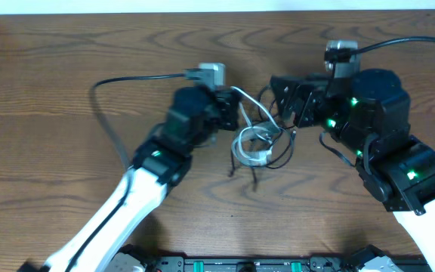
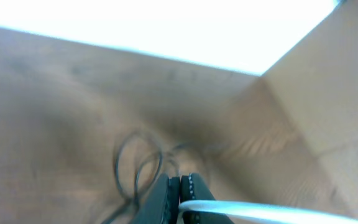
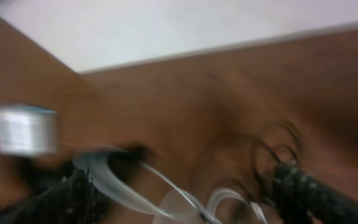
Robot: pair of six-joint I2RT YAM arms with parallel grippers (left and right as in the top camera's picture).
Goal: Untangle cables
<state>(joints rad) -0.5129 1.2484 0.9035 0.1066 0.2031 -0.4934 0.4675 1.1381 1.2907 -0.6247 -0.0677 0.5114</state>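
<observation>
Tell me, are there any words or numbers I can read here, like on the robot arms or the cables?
None can be read. The white cable and the black cables show no print. The left arm and right arm show only green lights, no legible label. Both wrist views are too blurred for any text.

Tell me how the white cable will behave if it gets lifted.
Probably floppy: the white cable lies in loose loops beyond the left gripper, which is shut on it. Likely light, being thin. Lifting may drag the black cables along, since they overlap it.
</observation>
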